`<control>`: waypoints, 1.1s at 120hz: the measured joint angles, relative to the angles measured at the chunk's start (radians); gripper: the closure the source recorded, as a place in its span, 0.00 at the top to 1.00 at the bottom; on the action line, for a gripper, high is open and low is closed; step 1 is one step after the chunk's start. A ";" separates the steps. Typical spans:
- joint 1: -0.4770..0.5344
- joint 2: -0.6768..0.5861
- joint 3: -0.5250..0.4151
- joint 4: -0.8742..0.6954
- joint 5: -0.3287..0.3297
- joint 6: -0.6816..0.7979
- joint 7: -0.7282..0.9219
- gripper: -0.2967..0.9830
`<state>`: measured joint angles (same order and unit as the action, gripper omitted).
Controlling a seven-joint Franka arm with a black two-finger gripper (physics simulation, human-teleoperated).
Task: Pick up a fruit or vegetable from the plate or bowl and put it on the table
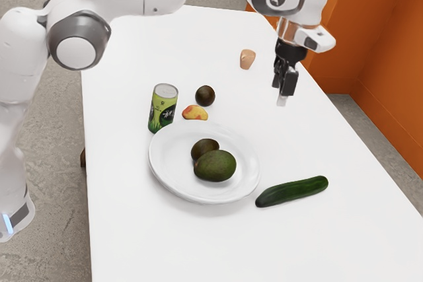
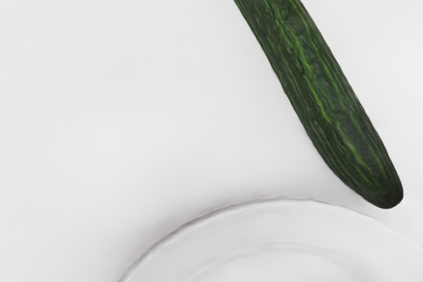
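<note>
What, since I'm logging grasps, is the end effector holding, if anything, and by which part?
Nothing is held; the end effector hangs empty above the table.

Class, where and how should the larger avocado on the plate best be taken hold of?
Probably from straight above, gripping the larger avocado across its narrower width, slightly toward the end away from the smaller avocado. It lies on its side on the plate, longer than wide, with that neighbour crowding one end.
</note>
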<state>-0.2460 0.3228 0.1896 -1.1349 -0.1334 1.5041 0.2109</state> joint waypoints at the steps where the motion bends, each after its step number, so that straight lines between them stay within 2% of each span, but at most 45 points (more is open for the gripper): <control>1: -0.007 0.000 -0.002 -0.001 0.002 0.002 -0.001 0.77; 22: -0.055 -0.004 -0.064 -0.033 0.022 0.034 -0.012 0.77; 40: -0.065 -0.108 -0.078 -0.257 0.028 0.092 -0.021 0.77; 69: -0.086 -0.177 -0.084 -0.443 0.054 0.170 -0.035 0.77; 132: -0.086 -0.231 -0.090 -0.591 0.068 0.222 -0.072 0.77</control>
<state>-0.3323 0.0913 0.0998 -1.7258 -0.0659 1.7264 0.1384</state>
